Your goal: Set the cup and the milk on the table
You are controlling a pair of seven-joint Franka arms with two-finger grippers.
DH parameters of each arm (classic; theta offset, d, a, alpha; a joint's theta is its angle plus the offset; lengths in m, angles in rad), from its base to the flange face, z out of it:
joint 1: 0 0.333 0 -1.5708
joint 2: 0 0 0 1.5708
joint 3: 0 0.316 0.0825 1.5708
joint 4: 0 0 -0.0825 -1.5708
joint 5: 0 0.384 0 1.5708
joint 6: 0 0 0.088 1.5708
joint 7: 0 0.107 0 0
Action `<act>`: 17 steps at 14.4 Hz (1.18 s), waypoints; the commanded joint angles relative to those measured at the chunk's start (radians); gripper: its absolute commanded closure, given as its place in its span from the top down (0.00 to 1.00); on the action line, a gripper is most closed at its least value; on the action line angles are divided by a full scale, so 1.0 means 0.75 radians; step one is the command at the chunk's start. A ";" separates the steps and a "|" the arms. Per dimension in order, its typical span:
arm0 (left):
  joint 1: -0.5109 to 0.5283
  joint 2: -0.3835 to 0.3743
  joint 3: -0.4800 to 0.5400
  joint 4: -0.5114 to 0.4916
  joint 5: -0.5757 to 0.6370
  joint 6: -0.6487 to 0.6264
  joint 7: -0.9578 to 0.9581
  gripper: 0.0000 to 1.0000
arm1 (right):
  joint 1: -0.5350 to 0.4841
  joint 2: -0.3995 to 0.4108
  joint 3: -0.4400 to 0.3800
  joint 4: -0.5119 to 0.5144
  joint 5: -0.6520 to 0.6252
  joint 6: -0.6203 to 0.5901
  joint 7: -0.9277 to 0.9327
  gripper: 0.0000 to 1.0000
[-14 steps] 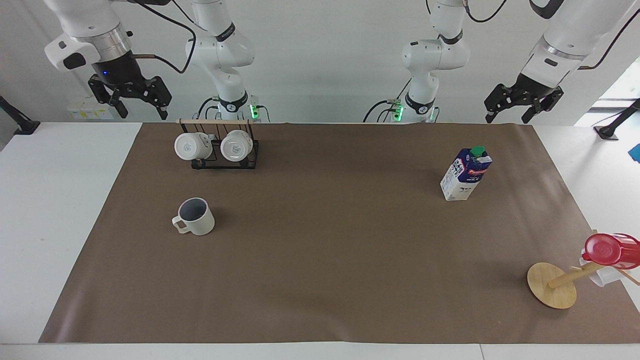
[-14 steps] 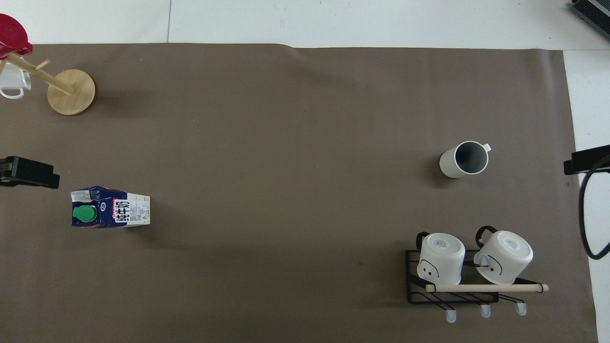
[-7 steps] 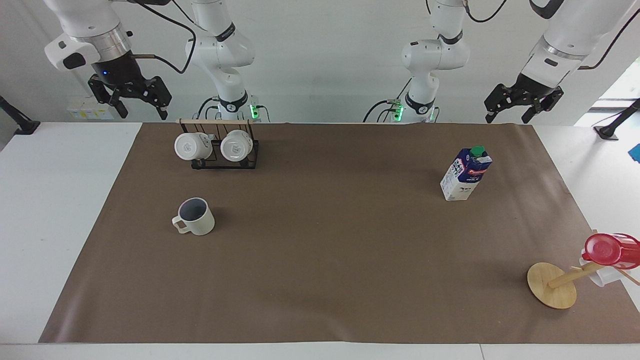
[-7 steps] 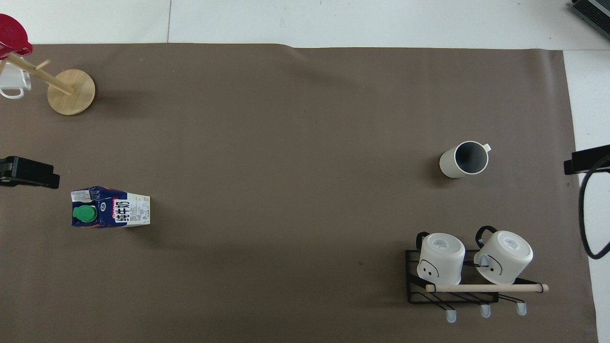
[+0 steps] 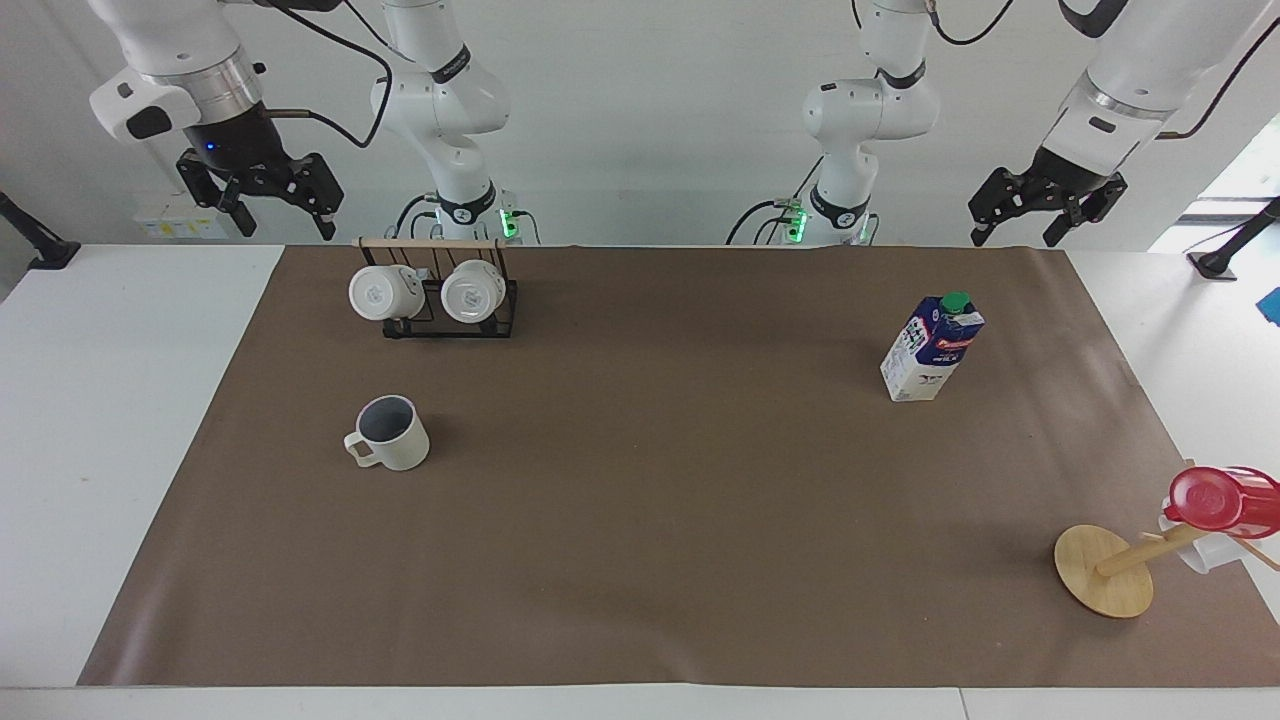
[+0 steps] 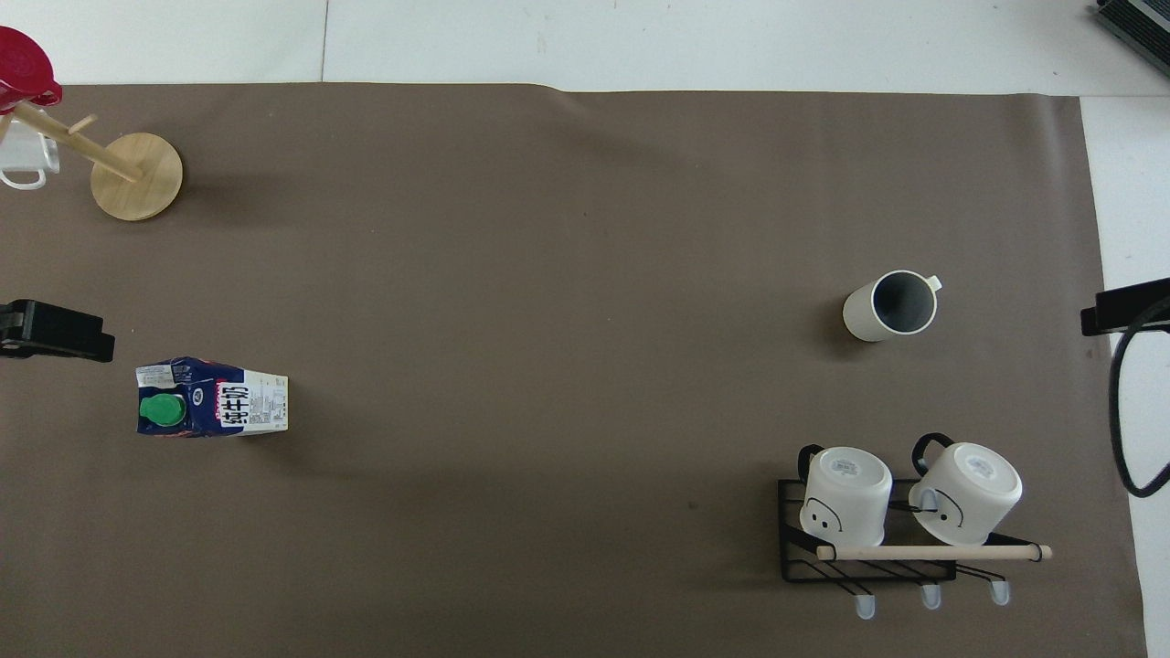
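The cream ribbed cup (image 5: 392,434) (image 6: 888,306) stands upright on the brown sheet of the table (image 5: 650,520), toward the right arm's end, handle pointing mostly toward that end. The blue-and-white milk (image 5: 932,347) (image 6: 212,408) stands upright on the sheet toward the left arm's end, green cap on top. My right gripper (image 5: 285,228) hangs open and empty in the air over the right arm's end of the table, well apart from the cup. My left gripper (image 5: 1015,236) hangs open and empty at the matching spot at its own end, apart from the milk.
A black wire rack (image 5: 450,318) with two glossy white mugs (image 6: 845,493) stands nearer to the robots than the cup. A wooden mug tree (image 5: 1103,572) with a red cup (image 5: 1215,498) stands at the left arm's end, farther from the robots than the milk.
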 commanded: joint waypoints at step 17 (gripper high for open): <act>0.008 -0.003 -0.007 0.015 -0.001 -0.018 -0.012 1.00 | -0.004 -0.028 0.001 -0.034 0.006 0.015 0.023 1.00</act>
